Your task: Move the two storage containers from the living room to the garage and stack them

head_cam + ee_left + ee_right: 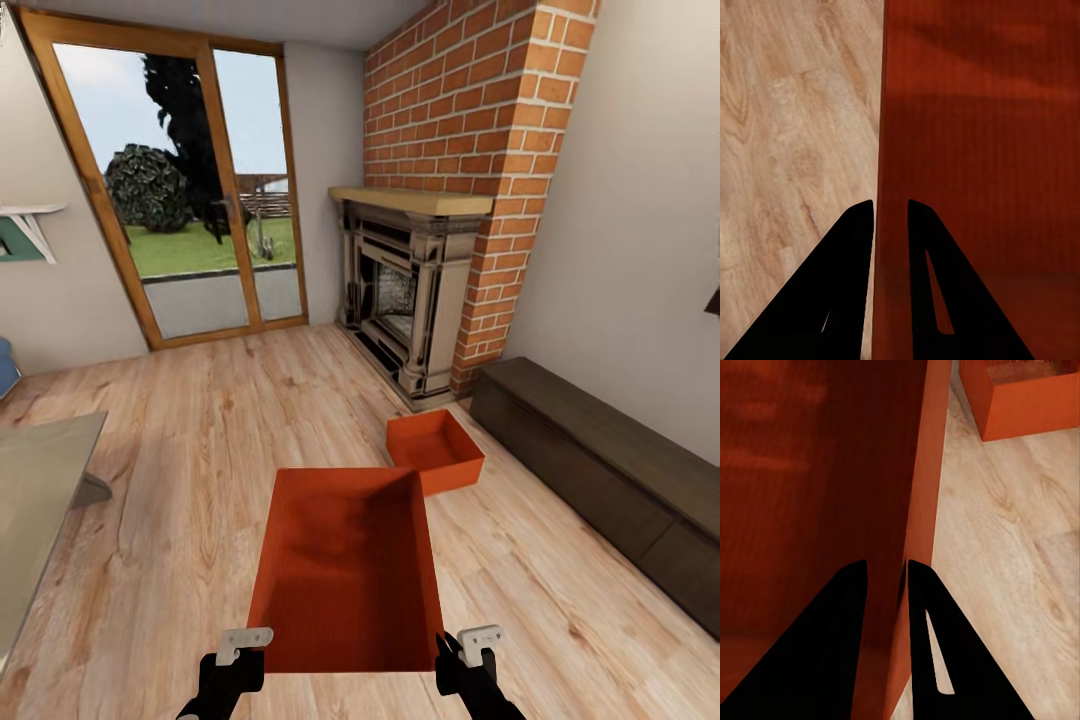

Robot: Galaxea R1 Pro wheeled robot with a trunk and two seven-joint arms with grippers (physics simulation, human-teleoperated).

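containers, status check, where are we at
Left gripper and right gripper each pinch a side wall of the near container. Second container on living room floor ahead. Bench alongside.

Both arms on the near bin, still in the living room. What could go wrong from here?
1. Each gripper (left, right) pinches only a thin side wall of the held container; uneven arm motion may twist it loose.
2. The second container sits just ahead near the bench; driving forward risks a bump.
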